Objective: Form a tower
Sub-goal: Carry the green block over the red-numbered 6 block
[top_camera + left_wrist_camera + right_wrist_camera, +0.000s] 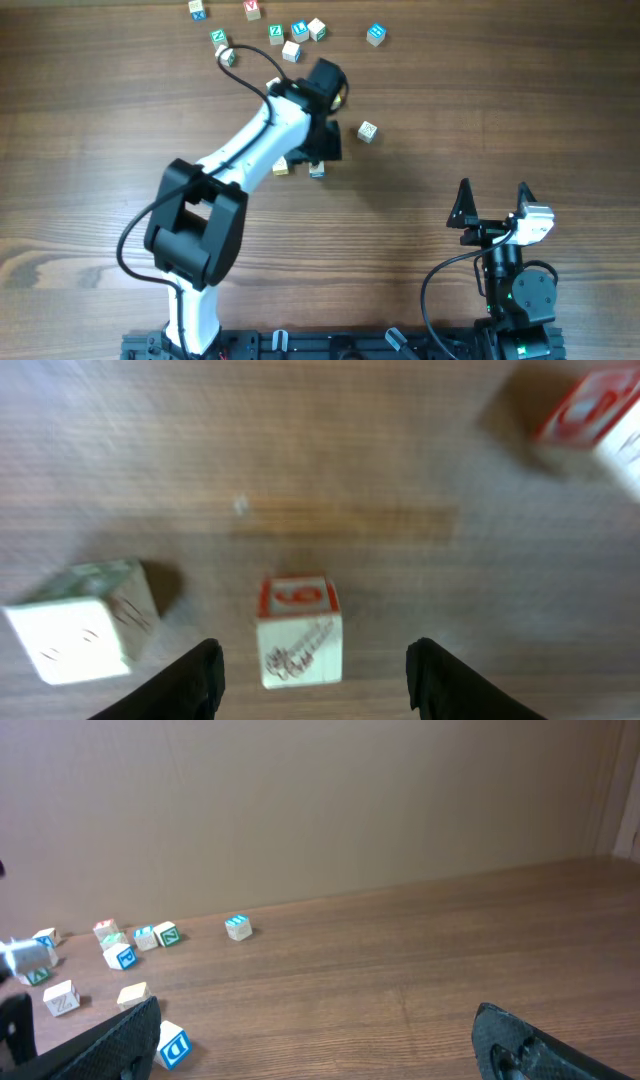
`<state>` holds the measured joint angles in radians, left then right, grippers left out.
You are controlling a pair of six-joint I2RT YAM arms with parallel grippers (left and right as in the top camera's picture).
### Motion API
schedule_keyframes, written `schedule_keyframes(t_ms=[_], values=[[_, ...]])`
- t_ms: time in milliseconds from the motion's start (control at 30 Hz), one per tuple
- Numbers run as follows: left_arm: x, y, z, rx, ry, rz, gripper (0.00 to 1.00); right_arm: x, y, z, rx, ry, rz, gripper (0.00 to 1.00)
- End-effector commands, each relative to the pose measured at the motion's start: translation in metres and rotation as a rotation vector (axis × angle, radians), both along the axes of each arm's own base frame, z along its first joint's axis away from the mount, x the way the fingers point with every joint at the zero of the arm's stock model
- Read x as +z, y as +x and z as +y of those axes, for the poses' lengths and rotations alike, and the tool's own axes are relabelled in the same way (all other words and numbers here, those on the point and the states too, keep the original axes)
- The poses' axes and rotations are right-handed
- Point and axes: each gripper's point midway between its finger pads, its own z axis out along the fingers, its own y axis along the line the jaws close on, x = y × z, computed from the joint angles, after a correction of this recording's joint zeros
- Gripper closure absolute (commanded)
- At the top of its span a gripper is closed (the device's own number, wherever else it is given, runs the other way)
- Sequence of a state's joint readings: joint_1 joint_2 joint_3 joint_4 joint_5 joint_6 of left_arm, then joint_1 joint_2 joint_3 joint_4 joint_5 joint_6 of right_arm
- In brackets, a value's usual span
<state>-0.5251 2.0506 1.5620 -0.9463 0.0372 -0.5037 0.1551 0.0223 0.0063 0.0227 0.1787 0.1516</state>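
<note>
Left claw [315, 652]: is being held spread at the bottom centre of the left wrist view. One dark finger [195, 680] is being shown on each side of a red-topped cube [298, 630], and neither is touching it.
Red-topped cube: cream sides are being shown. The top is printed with a red frame and a red letter that is too blurred to be read. The near face is carrying a dark line drawing.
Tower: whether other cubes are lying under that cube cannot be told.
Near the claw, overhead view: a yellowish cube [282, 167] and a bluish-grey cube [317, 171] are being shown at frame centre, just below the arm's black wrist.
Neighbours, left wrist view: a cream cube [85, 622] with a green-printed top is being seen at lower left, and a red-printed cube [590, 415] at upper right.
Writing: a green Z [219, 37] is being shown at the upper middle of the overhead view. A blue D [174, 1043] is being shown at the lower left of the right wrist view.
Right claw [493, 198]: is being held wide apart and empty at lower right, well apart from every cube.
Counter [100, 120]: brown wood grain is being shown.
</note>
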Motion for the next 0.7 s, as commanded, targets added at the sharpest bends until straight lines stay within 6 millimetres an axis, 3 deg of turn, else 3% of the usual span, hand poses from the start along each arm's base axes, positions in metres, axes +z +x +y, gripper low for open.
schedule_keyframes(t_ms=[0, 133, 233, 367, 500, 667], values=[[-0.017, -0.01, 0.009, 0.041, 0.085, 0.001, 0.37, 0.001, 0.0, 0.0, 0.002, -0.013, -0.005, 0.0], [-0.025, -0.014, 0.007, 0.041, 0.083, 0.0, 0.37, 0.001, 0.0, 0.0, 0.002, -0.014, -0.005, 0.0], [-0.026, -0.013, 0.006, 0.052, 0.079, -0.006, 0.46, 0.001, 0.0, 0.0, 0.002, -0.013, -0.005, 0.0], [-0.027, -0.014, 0.005, 0.054, 0.071, 0.001, 0.48, 0.001, 0.0, 0.0, 0.002, -0.013, -0.005, 0.0], [-0.028, -0.015, 0.001, 0.052, 0.063, -0.005, 0.62, 0.001, 0.0, 0.0, 0.002, -0.013, -0.005, 0.0], [-0.028, -0.016, -0.003, 0.042, 0.062, -0.007, 0.63, 0.001, 0.0, 0.0, 0.002, -0.013, -0.005, 0.0]])
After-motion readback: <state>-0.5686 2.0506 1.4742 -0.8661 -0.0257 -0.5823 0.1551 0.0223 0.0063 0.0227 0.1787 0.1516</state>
